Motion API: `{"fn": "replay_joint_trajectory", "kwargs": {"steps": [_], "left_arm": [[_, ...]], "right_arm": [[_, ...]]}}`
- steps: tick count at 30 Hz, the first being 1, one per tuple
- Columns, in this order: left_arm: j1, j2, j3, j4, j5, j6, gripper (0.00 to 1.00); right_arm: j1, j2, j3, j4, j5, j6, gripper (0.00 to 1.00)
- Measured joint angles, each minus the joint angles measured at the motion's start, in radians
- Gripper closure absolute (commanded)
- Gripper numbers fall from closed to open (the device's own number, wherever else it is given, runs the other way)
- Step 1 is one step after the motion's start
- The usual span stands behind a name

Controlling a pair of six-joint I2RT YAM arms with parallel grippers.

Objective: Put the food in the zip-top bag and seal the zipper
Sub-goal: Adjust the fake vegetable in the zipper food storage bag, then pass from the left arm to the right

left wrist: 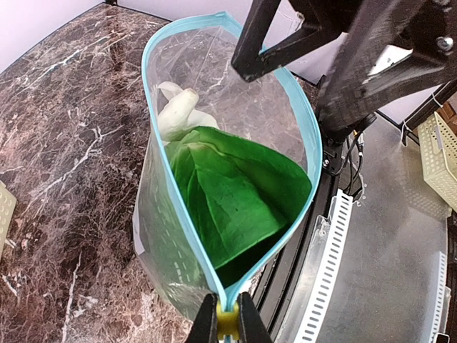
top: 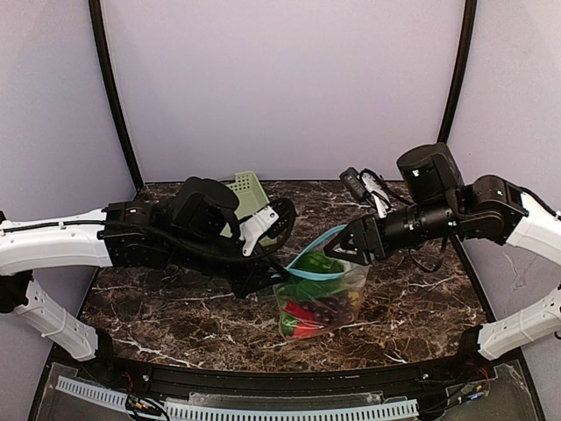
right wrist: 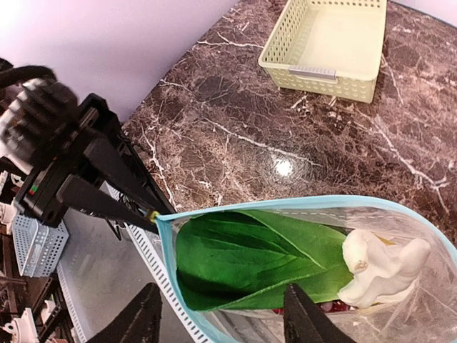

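The zip-top bag (top: 323,294) stands on the marble table (top: 412,307) between the two arms. Its mouth gapes upward and the zipper (right wrist: 285,203) is unsealed along the whole rim. The food looks to be all inside. The bok choy (left wrist: 228,193) lies on top with its leaf close under the rim. Beside it is a white piece (right wrist: 382,261) that may be the garlic. Lower down, through the clear wall, show red chillies (top: 298,314) and dark grapes (top: 335,307).

At the end of the bag's mouth nearest the left arm, the left gripper (left wrist: 227,331) is clamped on the yellowish slider tab (left wrist: 227,318). At the bag's opposite end, the right gripper (right wrist: 223,293) has its jaws apart astride the rim and grips nothing.

The step in hand seems to be the sealing. To do it well, the right gripper should pinch both lips of the strip together at its end and draw the rim taut into one flat line. The slider can then run along it. The leaf needs to sit below the strip, or it will likely jam the track. The bag is light and crinkly, so a slow, level pull suits it.

The pale green basket (top: 250,193) sits behind the bag, well apart from it.
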Motion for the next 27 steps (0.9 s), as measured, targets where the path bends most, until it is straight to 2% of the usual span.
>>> {"fn": "replay_joint_trajectory", "kwargs": {"steps": [6,19,22,27], "left_arm": [[0.0,-0.001,0.0,-0.002,0.007,0.007,0.99],[0.0,-0.008,0.0,-0.039,0.037,0.023,0.99],[0.0,-0.008,0.002,-0.049,0.041,0.026,0.99],[0.0,-0.008,0.008,-0.058,0.042,0.031,0.99]], "right_arm": [[-0.002,-0.061,-0.003,-0.035,0.013,-0.046,0.36],[0.018,-0.033,-0.023,-0.029,-0.101,-0.327,0.43],[0.025,0.007,-0.022,-0.031,-0.115,-0.373,0.49],[0.046,0.065,-0.022,-0.035,-0.126,-0.43,0.68]]}}
